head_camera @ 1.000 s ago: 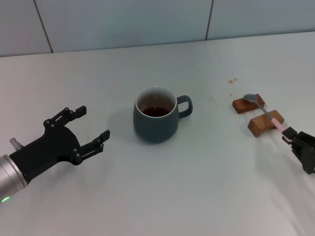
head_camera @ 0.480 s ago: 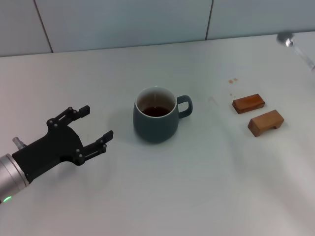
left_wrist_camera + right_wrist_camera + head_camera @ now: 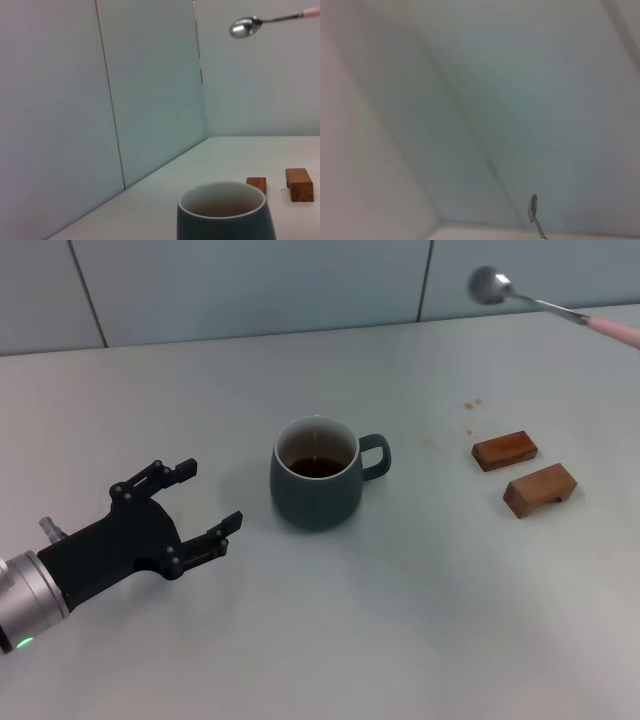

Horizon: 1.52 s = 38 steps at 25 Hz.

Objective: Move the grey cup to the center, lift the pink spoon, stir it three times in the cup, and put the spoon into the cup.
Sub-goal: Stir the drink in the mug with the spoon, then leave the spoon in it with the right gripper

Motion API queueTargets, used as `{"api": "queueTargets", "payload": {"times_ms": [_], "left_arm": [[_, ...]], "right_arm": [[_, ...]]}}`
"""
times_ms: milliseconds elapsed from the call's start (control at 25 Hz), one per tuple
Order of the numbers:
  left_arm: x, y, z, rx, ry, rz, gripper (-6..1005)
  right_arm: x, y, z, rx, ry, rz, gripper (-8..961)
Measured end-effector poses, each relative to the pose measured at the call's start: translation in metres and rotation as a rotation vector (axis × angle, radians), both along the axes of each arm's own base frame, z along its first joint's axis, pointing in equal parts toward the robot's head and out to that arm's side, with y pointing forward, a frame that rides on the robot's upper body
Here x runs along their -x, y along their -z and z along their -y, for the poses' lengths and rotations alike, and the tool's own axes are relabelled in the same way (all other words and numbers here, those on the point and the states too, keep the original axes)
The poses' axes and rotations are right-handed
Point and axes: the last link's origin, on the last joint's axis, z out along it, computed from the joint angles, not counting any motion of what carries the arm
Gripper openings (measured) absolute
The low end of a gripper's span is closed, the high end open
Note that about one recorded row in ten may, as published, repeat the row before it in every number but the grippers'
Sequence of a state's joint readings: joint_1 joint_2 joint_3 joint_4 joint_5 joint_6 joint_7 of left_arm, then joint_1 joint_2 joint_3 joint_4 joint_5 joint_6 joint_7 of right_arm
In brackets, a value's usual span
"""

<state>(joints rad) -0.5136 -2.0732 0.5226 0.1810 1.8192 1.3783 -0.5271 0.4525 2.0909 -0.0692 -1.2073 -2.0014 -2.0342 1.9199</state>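
The grey cup [image 3: 315, 490] stands mid-table with dark liquid inside, handle to the right. It also shows close up in the left wrist view [image 3: 225, 217]. The pink spoon [image 3: 553, 308] hangs high in the air at the upper right, silver bowl toward the cup and pink handle running off the right edge. It also shows in the left wrist view [image 3: 246, 27] and the right wrist view [image 3: 534, 210]. My right gripper holds it from outside the head view. My left gripper [image 3: 212, 493] is open and empty, left of the cup and apart from it.
Two small brown wooden rests [image 3: 505, 450] [image 3: 540, 489] lie right of the cup, with nothing on them. They also show in the left wrist view [image 3: 299, 183]. A tiled wall [image 3: 250, 285] runs along the table's far edge. Small brown spots [image 3: 470, 403] mark the table.
The spoon has come off the wooden rests and risen to the upper right, its bowl now swinging left. The right gripper has left the head view. The left gripper has edged toward the cup.
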Motion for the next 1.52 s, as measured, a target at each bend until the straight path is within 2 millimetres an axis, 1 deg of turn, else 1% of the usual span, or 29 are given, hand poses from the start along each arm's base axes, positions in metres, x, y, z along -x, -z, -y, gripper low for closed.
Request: {"api": "queueTargets", "payload": {"times_ms": [120,160,200,320,360,400,440,480,520,560,600,640,680,720,760,800,920,960,1000,1080,1160,1240,1360,1520], "left_arm": [[0.000,0.000,0.000,0.002,-0.001,0.000,834],[0.000,0.001,0.000,0.004,0.000,0.000,834],[0.000,0.001,0.000,0.004,0.000,0.000,834],[0.000,0.001,0.000,0.005,0.001,-0.001,834],[0.000,0.001,0.000,0.005,0.001,-0.002,834],[0.000,0.001,0.000,0.005,0.001,-0.002,834],[0.000,0.001,0.000,0.005,0.001,-0.002,834],[0.000,0.001,0.000,0.005,0.002,-0.002,834],[0.000,0.001,0.001,0.008,0.003,-0.003,834],[-0.001,0.001,0.001,0.009,0.004,-0.004,834],[-0.001,0.002,0.000,0.009,0.005,-0.004,834],[-0.001,0.002,0.000,0.009,0.005,-0.004,834],[-0.001,0.002,0.000,0.011,0.007,-0.005,834],[-0.001,0.002,0.000,0.011,0.007,-0.005,834],[-0.001,0.002,0.000,0.012,0.006,-0.004,834],[-0.001,0.002,0.000,0.012,0.006,-0.004,834],[-0.001,0.002,0.001,0.015,0.006,-0.005,834],[-0.001,0.003,0.001,0.022,0.008,-0.007,834],[-0.001,0.003,0.002,0.025,0.009,-0.008,834],[-0.001,0.003,0.002,0.030,0.011,-0.011,834],[-0.001,0.004,0.003,0.035,0.013,-0.013,834],[-0.001,0.004,0.003,0.035,0.013,-0.013,834],[-0.001,0.004,0.002,0.037,0.015,-0.013,834],[-0.003,0.004,0.001,0.048,0.023,-0.018,834]], "right_arm": [[0.034,-0.012,-0.006,0.053,-0.048,0.148,118],[0.054,-0.016,-0.009,0.074,-0.060,0.228,118],[0.054,-0.016,-0.009,0.074,-0.060,0.228,118],[0.084,-0.016,-0.015,0.097,-0.062,0.362,118],[0.100,-0.014,-0.018,0.102,-0.044,0.463,118],[0.100,-0.014,-0.018,0.102,-0.044,0.463,118],[0.112,-0.010,-0.019,0.104,-0.047,0.532,118],[0.131,-0.005,-0.022,0.110,-0.046,0.617,118],[0.131,-0.005,-0.022,0.110,-0.046,0.617,118],[0.148,0.000,-0.026,0.119,-0.045,0.671,118],[0.148,0.000,-0.026,0.119,-0.045,0.671,118],[0.155,0.003,-0.028,0.128,-0.038,0.694,118],[0.168,0.007,-0.034,0.151,-0.034,0.739,118],[0.168,0.007,-0.034,0.151,-0.034,0.739,118],[0.179,0.012,-0.040,0.173,-0.041,0.773,118],[0.179,0.012,-0.040,0.173,-0.041,0.773,118],[0.191,0.020,-0.049,0.213,-0.044,0.804,118],[0.196,0.025,-0.056,0.242,-0.047,0.811,118],[0.196,0.025,-0.056,0.242,-0.047,0.811,118],[0.200,0.030,-0.062,0.275,-0.048,0.811,118],[0.205,0.039,-0.071,0.325,-0.050,0.816,118],[0.206,0.043,-0.074,0.338,-0.049,0.820,117],[0.206,0.057,-0.085,0.386,-0.040,0.840,117],[0.206,0.065,-0.091,0.400,-0.037,0.854,117]]}}
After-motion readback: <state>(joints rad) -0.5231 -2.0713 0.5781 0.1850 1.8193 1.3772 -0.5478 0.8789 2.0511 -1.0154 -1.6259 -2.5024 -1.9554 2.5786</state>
